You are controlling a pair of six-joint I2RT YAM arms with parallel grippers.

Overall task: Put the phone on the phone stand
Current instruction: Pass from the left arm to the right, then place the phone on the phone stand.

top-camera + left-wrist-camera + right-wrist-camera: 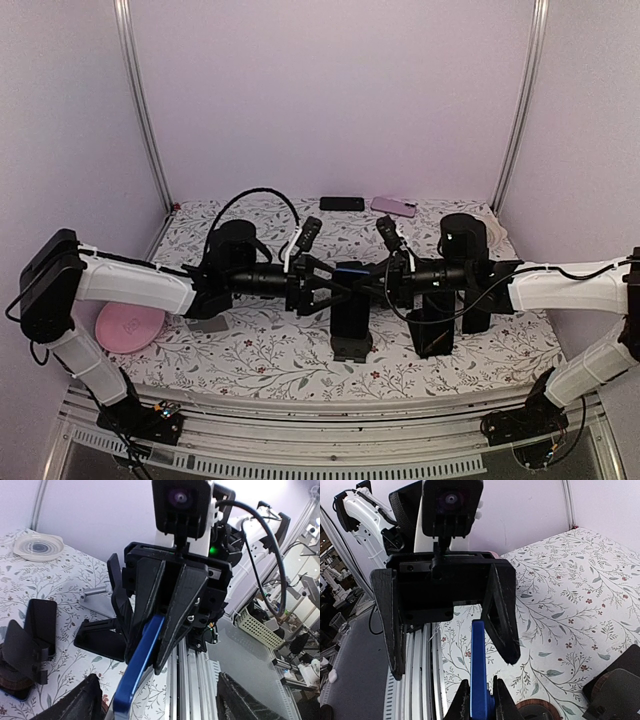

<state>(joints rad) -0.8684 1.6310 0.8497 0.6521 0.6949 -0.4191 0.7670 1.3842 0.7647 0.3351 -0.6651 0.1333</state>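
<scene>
A blue phone [350,270] hangs on edge in mid-air between the two arms, above the black phone stand [351,322] with its grey base. My right gripper [481,692] is shut on the phone's [479,665] near end, one finger on each flat face. My left gripper [157,685] is open, and its fingers [85,700] stand wide on either side of the phone's [145,655] other end without touching it. In the top view the left gripper [318,283] and right gripper [375,278] face each other over the stand.
A second black stand [435,332] stands just right of the first. A pink plate [130,327] lies at the left. A black phone [342,204] and a purple phone [393,206] lie at the back edge. Black cylinders [232,245] [463,235] are part of each arm.
</scene>
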